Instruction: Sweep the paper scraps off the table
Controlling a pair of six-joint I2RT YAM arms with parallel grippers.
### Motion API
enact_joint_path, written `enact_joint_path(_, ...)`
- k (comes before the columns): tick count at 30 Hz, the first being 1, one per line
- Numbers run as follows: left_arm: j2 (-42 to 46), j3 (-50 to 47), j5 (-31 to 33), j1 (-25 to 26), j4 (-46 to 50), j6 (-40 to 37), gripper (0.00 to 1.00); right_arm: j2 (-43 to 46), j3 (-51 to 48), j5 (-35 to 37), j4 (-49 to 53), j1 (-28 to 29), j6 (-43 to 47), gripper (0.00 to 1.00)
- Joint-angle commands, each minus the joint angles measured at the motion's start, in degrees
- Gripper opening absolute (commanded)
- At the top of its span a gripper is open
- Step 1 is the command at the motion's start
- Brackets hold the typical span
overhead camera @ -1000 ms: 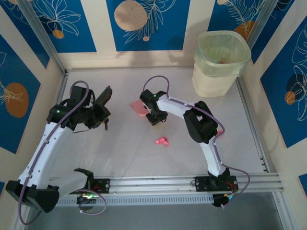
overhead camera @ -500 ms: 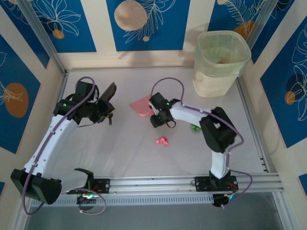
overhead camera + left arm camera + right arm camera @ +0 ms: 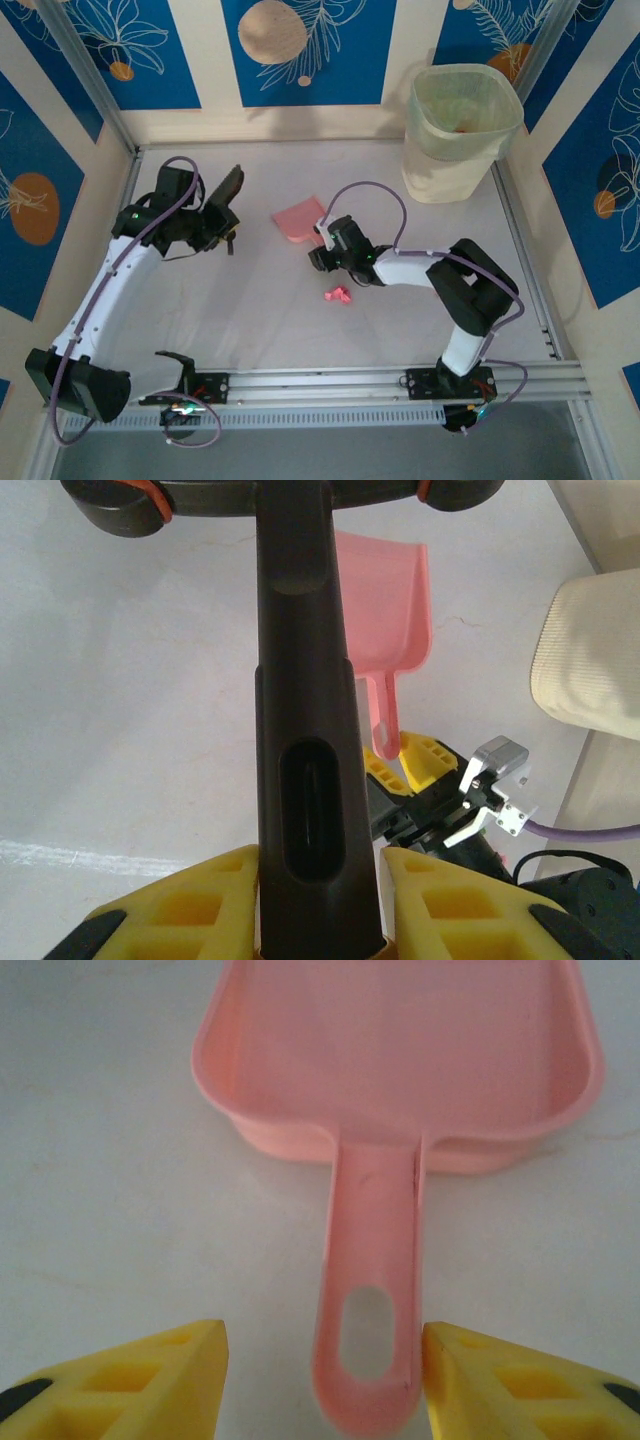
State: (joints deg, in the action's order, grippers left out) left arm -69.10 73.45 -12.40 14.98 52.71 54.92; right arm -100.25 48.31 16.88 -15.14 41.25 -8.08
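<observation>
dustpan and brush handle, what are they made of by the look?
The dustpan looks like moulded pink plastic, smooth and slightly glossy: one-piece pan and handle with a hang hole. The brush handle is likely black plastic, satin finish: soft highlights, moulded slot.

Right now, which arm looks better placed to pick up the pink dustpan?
Right: the right gripper, open, straddles the dustpan handle; the left gripper is shut on the brush.
</observation>
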Motion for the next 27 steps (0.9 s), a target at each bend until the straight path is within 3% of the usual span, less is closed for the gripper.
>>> enact_joint_path(1, -0.31, 2.12, -1.47, -1.13, -1.26, -2.44, 0.00, -2.44, 1.46, 2.71, -6.44, 0.38, 1.65, 0.54)
enact_joint_path(13, 0.06, 3.03, -2.08, -2.40, 0.73, -3.57, 0.00, -4.64, 1.93, 8.18, -5.61, 0.56, 1.36, 0.45)
enact_joint_path(18, 0.40, 2.62, -2.36, -2.49, 0.97, -3.51, 0.00, -5.75, 3.34, 9.02, -3.46, 0.66, 1.88, 0.29)
enact_joint_path(27, 1.93, 1.78, -2.28, -2.58, 0.83, -3.37, 0.00, -3.32, 4.16, 10.05, -0.37, 0.76, 2.41, 0.12)
